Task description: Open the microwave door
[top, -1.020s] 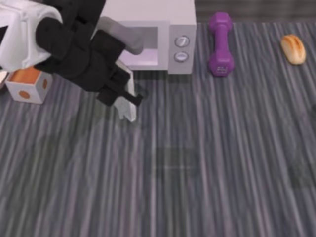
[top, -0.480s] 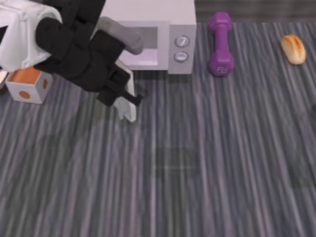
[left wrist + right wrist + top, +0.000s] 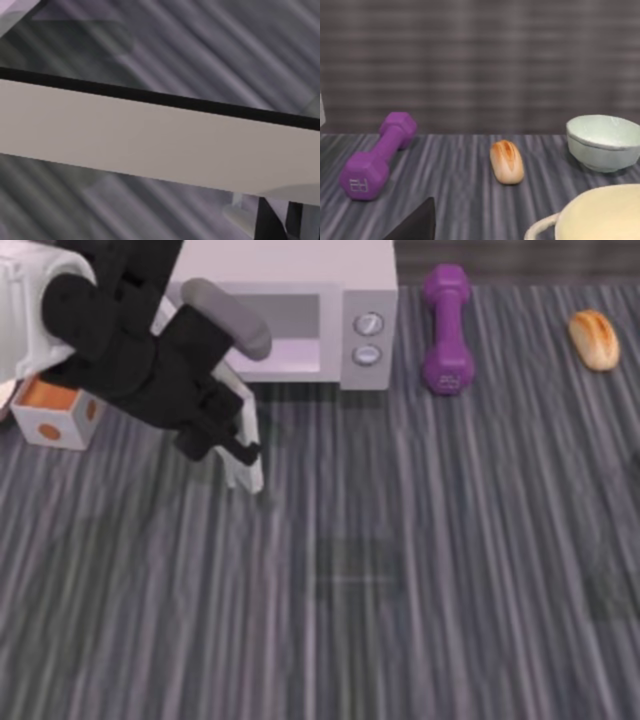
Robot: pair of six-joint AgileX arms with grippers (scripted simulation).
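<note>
The white microwave (image 3: 300, 265) stands at the table's back, its two silver knobs (image 3: 368, 339) facing forward. The microwave door (image 3: 251, 458) is swung out toward the front and shows edge-on as a narrow white panel, with the cavity (image 3: 285, 335) open behind it. My left gripper (image 3: 228, 443) is at the door's free edge, black fingers on either side of it, shut on the door. In the left wrist view the door (image 3: 150, 145) fills the picture as a broad white band. My right gripper (image 3: 420, 226) is parked off the top view's right.
A white-and-orange cube (image 3: 55, 412) sits left of the microwave, partly under my left arm. A purple dumbbell (image 3: 445, 328) lies right of the microwave and a bread roll (image 3: 595, 338) at the far right. The right wrist view also shows a pale bowl (image 3: 602, 142) and a cream pot (image 3: 600, 215).
My left gripper has moved left, taking the door's free edge with it. The door has swung wider and more of the cavity shows.
</note>
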